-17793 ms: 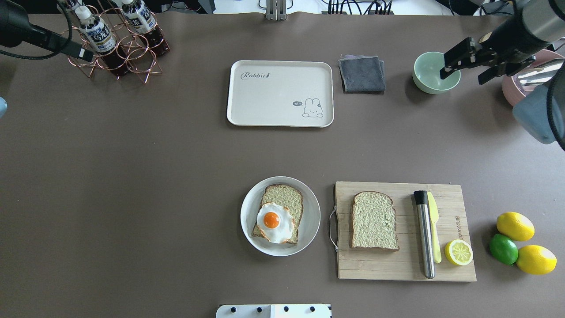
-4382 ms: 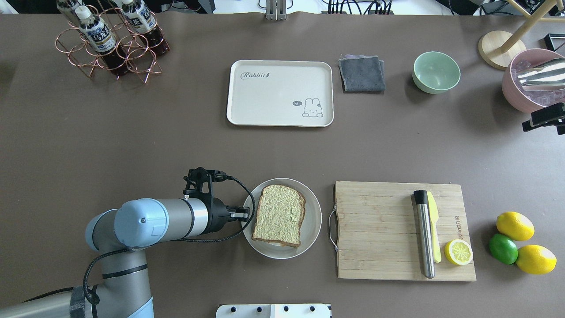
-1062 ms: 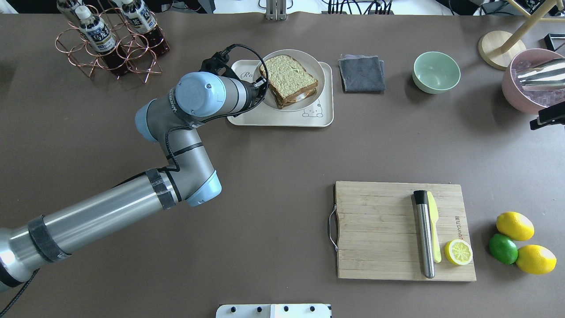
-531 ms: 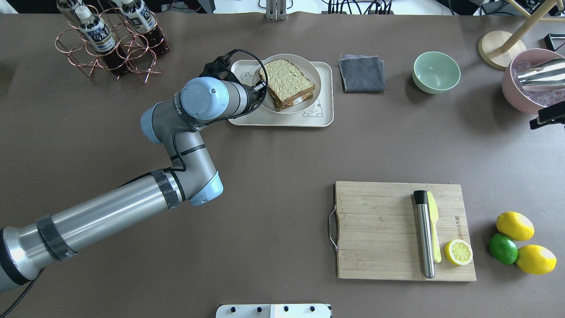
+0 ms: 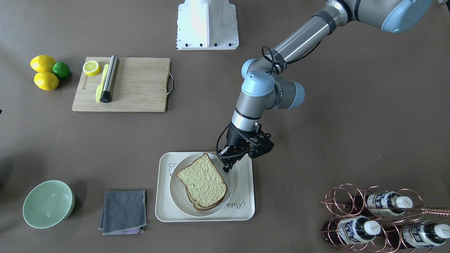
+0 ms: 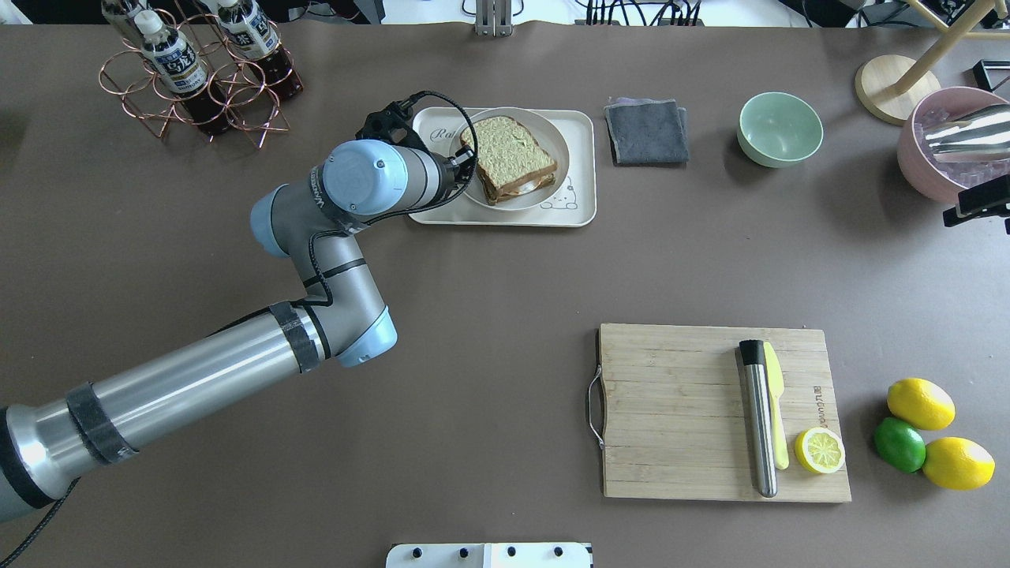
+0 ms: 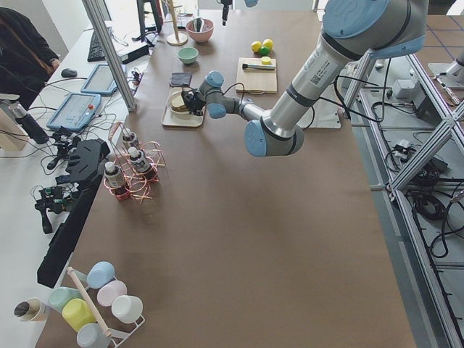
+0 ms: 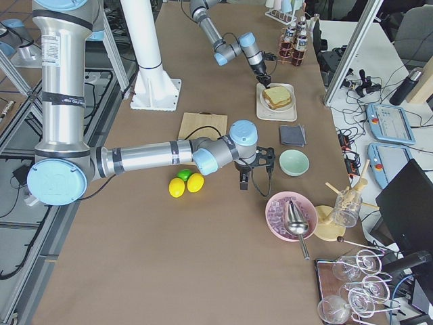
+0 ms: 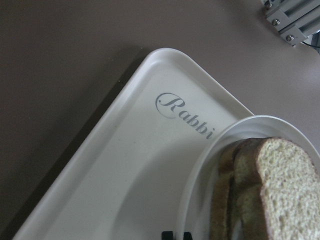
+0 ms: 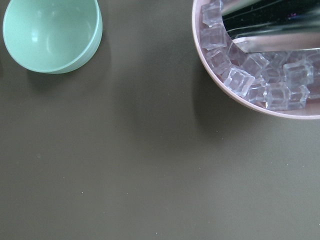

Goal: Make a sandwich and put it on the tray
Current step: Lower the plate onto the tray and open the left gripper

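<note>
The sandwich (image 6: 505, 154) lies on a round light-grey plate (image 6: 552, 130), and the plate sits on the cream tray (image 6: 580, 134) at the table's far middle. The sandwich (image 5: 203, 181), the plate (image 5: 177, 203) and the tray (image 5: 163, 196) also show in the front view. My left gripper (image 6: 464, 162) is shut on the plate's rim, on the side toward the bottle rack. In the left wrist view its fingertips (image 9: 172, 234) pinch the plate (image 9: 200, 200) beside the bread (image 9: 285, 190). The egg is hidden. My right gripper (image 6: 978, 209) hangs open and empty at the right edge.
A wooden cutting board (image 6: 678, 410) with a metal rod, a yellow knife and a lemon half lies near right. Lemons and a lime (image 6: 919, 402), a green bowl (image 6: 779, 128), a grey cloth (image 6: 647, 130), a bottle rack (image 6: 197, 71) and a pink ice bowl (image 6: 951, 142) stand around.
My left arm carried the plate with the sandwich from the near middle to the tray. In the last second the plate came down and settled inside the tray's outline.
</note>
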You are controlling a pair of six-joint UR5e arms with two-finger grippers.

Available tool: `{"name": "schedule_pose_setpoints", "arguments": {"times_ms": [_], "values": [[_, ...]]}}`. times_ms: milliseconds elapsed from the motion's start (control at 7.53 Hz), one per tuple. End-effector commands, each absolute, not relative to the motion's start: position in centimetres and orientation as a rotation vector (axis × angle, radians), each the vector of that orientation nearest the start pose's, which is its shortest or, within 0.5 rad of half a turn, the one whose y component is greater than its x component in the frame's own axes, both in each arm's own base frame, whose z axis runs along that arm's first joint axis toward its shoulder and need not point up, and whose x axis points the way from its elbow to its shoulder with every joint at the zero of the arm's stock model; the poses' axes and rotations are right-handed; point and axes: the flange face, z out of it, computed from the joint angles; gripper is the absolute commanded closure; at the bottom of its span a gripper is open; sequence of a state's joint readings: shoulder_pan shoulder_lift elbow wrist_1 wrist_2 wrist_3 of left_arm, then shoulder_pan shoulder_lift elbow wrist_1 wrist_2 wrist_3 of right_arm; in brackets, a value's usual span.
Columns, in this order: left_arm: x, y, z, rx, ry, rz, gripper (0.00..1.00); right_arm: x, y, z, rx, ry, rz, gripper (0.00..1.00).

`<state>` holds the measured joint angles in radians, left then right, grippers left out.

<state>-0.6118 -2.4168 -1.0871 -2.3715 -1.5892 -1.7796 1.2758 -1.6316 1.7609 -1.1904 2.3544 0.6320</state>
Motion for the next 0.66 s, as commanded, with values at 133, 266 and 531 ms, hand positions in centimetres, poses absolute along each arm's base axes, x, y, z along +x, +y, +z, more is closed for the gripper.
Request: {"name": "schedule_pose_setpoints", "arguments": {"times_ms": [133,266,531], "values": [[58.2,-58.7,25.3,0.26,1.162,-0.679,0.02,-8.3,-49.2,54.2,0.101,-0.905,0.11,0.0],[56.5,-59.9,24.8,0.256,1.174,-0.687,0.03,-8.3,-50.0,54.0,0.103,-0.907,0.113,0.0],[51.0,-62.7,23.1,0.215,1.22,-0.673,0.03,-8.3,-51.3,53.7,0.11,-0.909,0.118,0.0]]}}
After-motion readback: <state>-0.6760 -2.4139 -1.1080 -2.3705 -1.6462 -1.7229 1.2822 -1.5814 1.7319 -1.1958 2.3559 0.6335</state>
